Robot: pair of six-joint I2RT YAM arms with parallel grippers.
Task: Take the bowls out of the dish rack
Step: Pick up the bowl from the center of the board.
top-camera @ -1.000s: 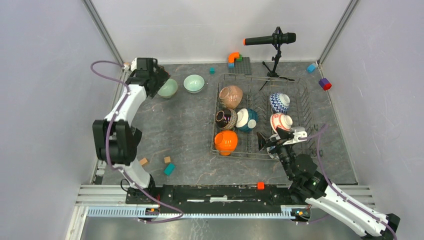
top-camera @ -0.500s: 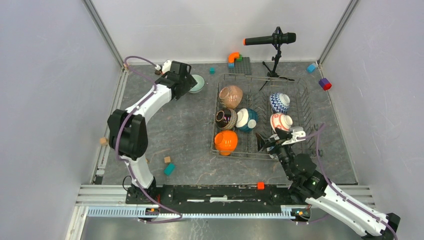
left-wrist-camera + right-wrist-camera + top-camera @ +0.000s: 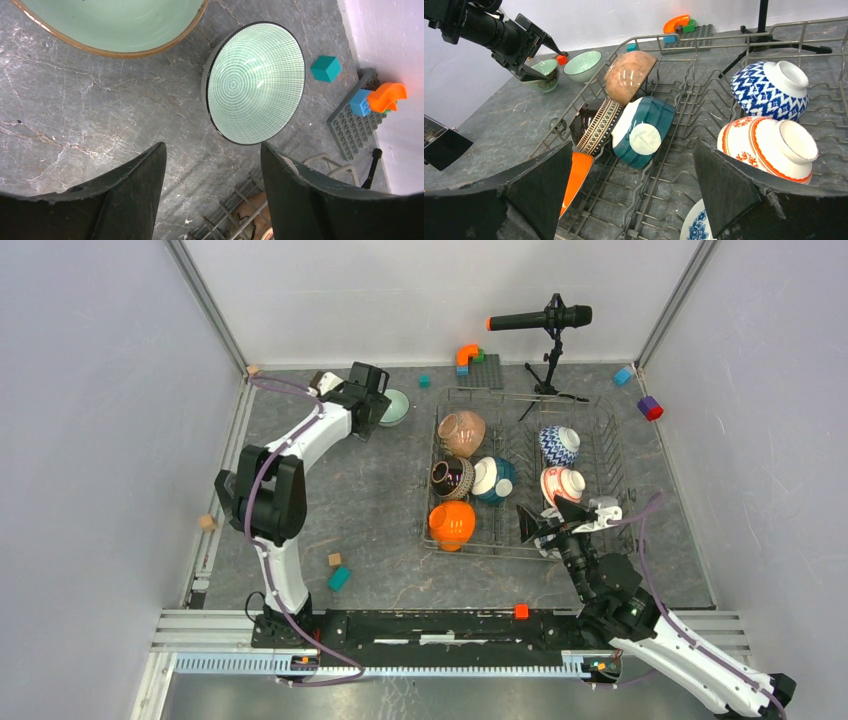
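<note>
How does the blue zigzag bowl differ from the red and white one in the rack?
The blue bowl wears a dense blue-and-white zigzag; the red bowl is mostly white with orange-red bands and motifs. The blue bowl sits farther back in the rack; the red bowl lies nearer its front. Both lie tipped, white feet showing.

The grey marbled counter (image 3: 370,490) bears a line-patterned green bowl (image 3: 255,82) just ahead of the left tool (image 3: 212,150), with a plain green bowl (image 3: 115,25) beside it. Farther from that tool lie a teal block (image 3: 325,68) and a studded plate (image 3: 352,125). The dish rack (image 3: 515,440) spreads ahead of the right tool (image 3: 548,518).
</note>
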